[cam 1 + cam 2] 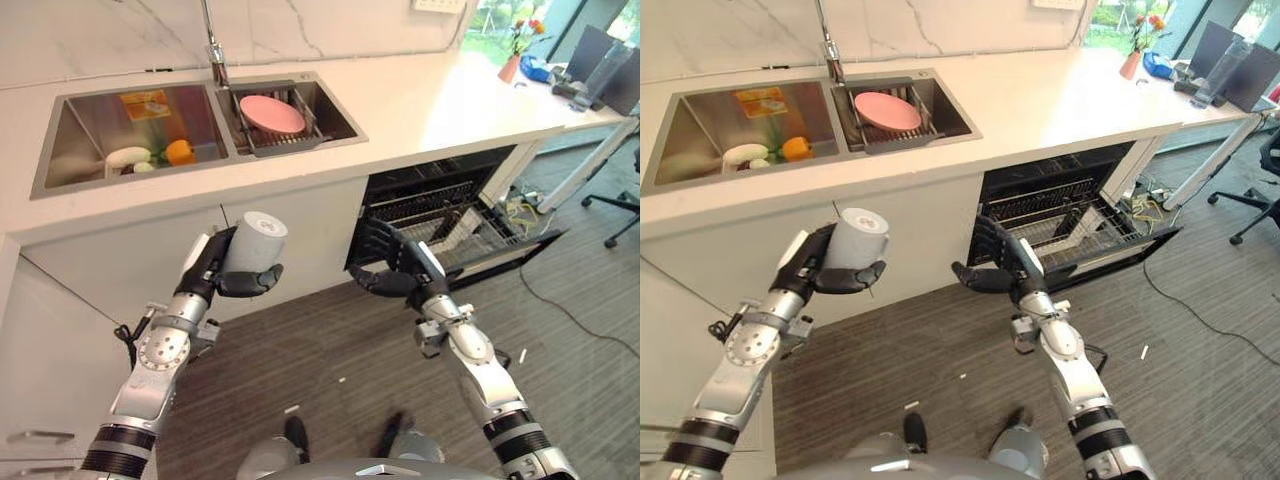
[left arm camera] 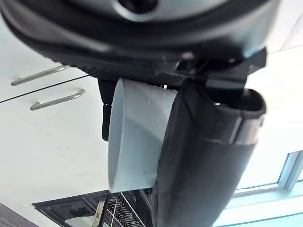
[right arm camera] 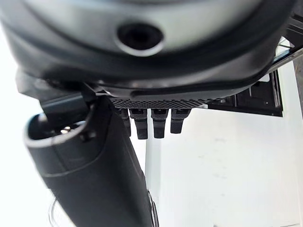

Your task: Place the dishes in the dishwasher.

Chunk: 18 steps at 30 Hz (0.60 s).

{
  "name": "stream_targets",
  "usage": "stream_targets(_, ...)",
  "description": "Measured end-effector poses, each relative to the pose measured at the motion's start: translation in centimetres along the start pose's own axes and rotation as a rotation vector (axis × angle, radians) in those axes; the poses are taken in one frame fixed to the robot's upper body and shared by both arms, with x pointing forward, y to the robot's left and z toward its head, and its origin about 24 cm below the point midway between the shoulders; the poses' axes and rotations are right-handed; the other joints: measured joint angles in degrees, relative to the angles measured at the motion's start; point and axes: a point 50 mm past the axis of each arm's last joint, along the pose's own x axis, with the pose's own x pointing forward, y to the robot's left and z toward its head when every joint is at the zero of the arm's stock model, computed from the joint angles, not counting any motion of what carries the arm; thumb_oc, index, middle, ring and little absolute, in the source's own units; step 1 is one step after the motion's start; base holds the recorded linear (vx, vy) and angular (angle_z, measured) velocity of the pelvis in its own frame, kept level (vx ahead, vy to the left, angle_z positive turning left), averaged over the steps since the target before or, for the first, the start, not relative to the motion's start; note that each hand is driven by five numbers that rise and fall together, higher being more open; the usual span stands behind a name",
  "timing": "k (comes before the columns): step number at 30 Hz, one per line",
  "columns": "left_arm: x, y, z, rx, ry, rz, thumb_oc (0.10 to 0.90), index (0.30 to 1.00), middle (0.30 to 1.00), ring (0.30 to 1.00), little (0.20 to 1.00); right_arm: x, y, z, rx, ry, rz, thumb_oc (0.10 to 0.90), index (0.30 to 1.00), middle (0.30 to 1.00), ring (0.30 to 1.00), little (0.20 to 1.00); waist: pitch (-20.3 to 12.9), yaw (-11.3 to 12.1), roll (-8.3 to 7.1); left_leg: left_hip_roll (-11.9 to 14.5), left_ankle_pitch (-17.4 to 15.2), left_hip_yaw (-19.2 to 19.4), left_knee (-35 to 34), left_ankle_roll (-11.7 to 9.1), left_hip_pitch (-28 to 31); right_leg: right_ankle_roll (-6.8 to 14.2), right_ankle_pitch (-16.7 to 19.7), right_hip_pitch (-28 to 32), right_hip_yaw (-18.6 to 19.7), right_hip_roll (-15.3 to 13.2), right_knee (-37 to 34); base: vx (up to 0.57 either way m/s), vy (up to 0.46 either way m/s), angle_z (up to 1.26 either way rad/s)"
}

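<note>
My left hand is shut on a pale grey cup, held bottom up in front of the white cabinet below the sink; the cup sits between thumb and fingers in the left wrist view. My right hand hangs open and empty just left of the open dishwasher, whose wire rack is pulled out over the lowered door. A pink plate lies on a drainer in the right sink basin.
The left sink basin holds an orange fruit and a white vegetable. A white counter runs right toward a vase. An office chair stands at the far right on the dark wood floor.
</note>
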Motion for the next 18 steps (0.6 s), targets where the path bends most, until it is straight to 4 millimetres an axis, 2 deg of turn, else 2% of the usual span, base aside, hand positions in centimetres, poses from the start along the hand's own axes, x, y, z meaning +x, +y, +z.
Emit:
stream_targets(2, 0.0, -0.3, -0.1, -0.007, 0.001, -0.012, 0.400, 0.300, 0.300, 0.300, 0.300, -0.9, -0.2, -0.9, 0.012, 0.035, -0.016, 0.800, 0.900, 0.900, 0.900, 0.900, -0.08, -0.08, 1.16, -0.12, -0.09, -0.69, -0.12, 1.22, 0.95, -0.49, 2.51, -0.21, 1.45, -0.71, -0.27, 0.35, -0.040, 0.10)
stream_targets(3, 0.0, -0.3, 0.0, -0.009, 0.000, -0.014, 0.400, 0.300, 0.300, 0.300, 0.300, -1.2, -0.2, -1.2, 0.015, 0.047, -0.016, 0.800, 0.900, 0.900, 0.900, 0.900, -0.14, -0.10, 1.16, -0.30, -0.79, -0.90, -0.50, 0.65, 1.59, -0.44, 2.51, 0.17, 1.65, -0.19, 1.11, 0.34, -0.046, 0.17)
stream_targets(4, 0.0, -0.3, -0.1, -0.009, 0.004, -0.015, 0.400, 0.300, 0.300, 0.300, 0.300, -1.4, -0.2, -1.4, 0.017, 0.058, -0.016, 0.800, 0.900, 0.900, 0.900, 0.900, -0.23, 0.00, 1.02, -0.62, -1.39, -1.05, -0.95, 0.35, 2.59, -0.38, 2.50, 1.03, 1.78, 0.04, 2.68, 0.31, -0.108, 0.08)
stream_targets(5, -0.1, -0.4, -0.2, -0.009, 0.008, -0.021, 0.400, 0.300, 0.300, 0.300, 0.300, -1.7, -0.2, -1.5, 0.021, 0.064, -0.012, 0.800, 0.900, 0.900, 0.900, 0.900, -0.52, 0.28, 0.68, -1.37, -1.24, -1.17, -1.01, 1.19, 3.64, -0.25, 2.42, 2.55, 1.51, 0.51, 3.62, 0.32, -0.168, 0.06)
stream_targets(6, -0.1, -0.4, -0.2, -0.011, 0.008, -0.019, 0.400, 0.300, 0.300, 0.300, 0.300, -1.7, -0.2, -1.5, 0.026, 0.063, -0.009, 0.800, 0.900, 0.900, 0.900, 0.900, -0.91, 0.36, 0.36, -1.85, -2.26, -1.25, -0.92, -0.08, 4.00, -0.16, 2.33, 2.94, 1.42, 0.57, 4.44, 0.46, -0.299, 0.04)
stream_targets(9, -0.5, -0.4, -0.6, -0.020, 0.022, -0.009, 0.400, 0.300, 0.300, 0.300, 0.300, -1.7, -0.1, -1.6, 0.050, 0.065, 0.002, 0.800, 0.900, 0.900, 0.900, 0.900, -2.33, 0.69, -0.48, -2.68, -3.80, -1.01, 0.48, -0.98, 4.02, -0.35, 2.31, 4.52, 1.37, 1.67, 5.35, 0.21, -0.194, -0.04)
stream_targets(11, -1.1, -0.2, -1.2, -0.021, 0.048, 0.000, 0.400, 0.300, 0.300, 0.300, 0.300, -1.8, 0.0, -1.7, 0.052, 0.070, 0.012, 0.800, 0.900, 0.900, 0.900, 0.900, -2.80, 1.24, -1.07, -1.04, -5.35, -0.49, 3.41, -1.47, 4.25, -1.26, 2.02, 6.56, 1.77, 4.48, 3.20, 0.17, -0.202, -0.20)
stream_targets(12, -1.3, 0.0, -1.3, -0.023, 0.054, 0.006, 0.400, 0.300, 0.300, 0.300, 0.300, -1.7, 0.1, -1.6, 0.051, 0.069, 0.019, 0.800, 0.900, 0.900, 0.900, 0.900, -2.91, 1.30, -1.25, -0.13, -6.18, -0.34, 4.46, -2.06, 4.47, -2.55, 1.19, 7.14, 1.40, 5.37, 2.74, 0.09, -0.265, -0.33)
stream_targets(13, -1.5, 0.1, -1.5, -0.023, 0.063, 0.014, 0.400, 0.300, 0.300, 0.300, 0.300, -1.7, 0.2, -1.7, 0.053, 0.069, 0.024, 0.800, 0.900, 0.900, 0.900, 0.900, -3.05, 1.74, -1.37, 2.52, -7.89, -0.19, 8.40, -3.65, 4.12, -6.55, -0.39, 8.17, 2.14, 8.03, 2.39, 0.08, -0.252, -0.41)
stream_targets(15, -1.7, 0.1, -1.6, -0.024, 0.068, 0.016, 0.400, 0.300, 0.300, 0.300, 0.300, -1.6, 0.2, -1.6, 0.055, 0.067, 0.032, 0.800, 0.900, 0.900, 0.900, 0.900, -3.36, 2.47, -1.05, 6.19, -8.85, -0.96, 13.83, -5.24, 2.56, -8.51, -1.73, 8.03, 2.89, 11.27, 3.35, 0.14, -0.263, -0.51)
stream_targets(16, -1.6, 0.0, -1.6, -0.028, 0.067, 0.018, 0.400, 0.300, 0.300, 0.300, 0.300, -1.4, 0.3, -1.4, 0.070, 0.061, 0.043, 0.800, 0.900, 0.900, 0.900, 0.900, -3.75, 2.42, -1.46, 9.30, -9.27, -1.99, 19.98, -5.41, 0.27, -9.98, -3.18, 8.45, 3.12, 13.06, 3.17, 0.15, -0.203, -0.39)
stream_targets(18, -1.7, -0.3, -1.7, -0.033, 0.068, 0.003, 0.400, 0.300, 0.300, 0.300, 0.300, -1.4, 0.0, -1.2, 0.054, 0.060, 0.046, 0.800, 0.900, 0.900, 0.900, 0.900, -4.04, 1.86, -0.82, 12.12, -9.64, -4.18, 23.55, -7.05, -0.50, -11.29, -4.45, 9.78, 3.01, 15.56, 2.88, 0.13, -0.171, -0.19)
